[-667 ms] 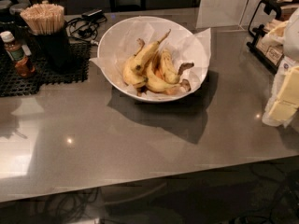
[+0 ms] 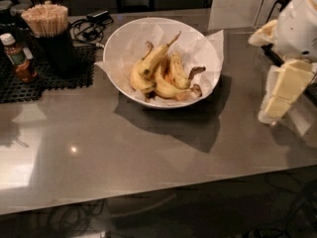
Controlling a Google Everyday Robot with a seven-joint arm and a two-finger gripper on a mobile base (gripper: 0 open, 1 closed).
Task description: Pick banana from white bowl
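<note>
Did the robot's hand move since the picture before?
Yes. The gripper at the picture's right edge has shifted slightly left, toward the white bowl, which has stayed in place.

Stir sticks [image 2: 45, 18], bottle [image 2: 18, 58], black mat [image 2: 54, 81]

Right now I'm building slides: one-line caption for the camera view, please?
Gripper hangs at frame right, apart from the white bowl holding the long-stemmed banana among other bananas.
</note>
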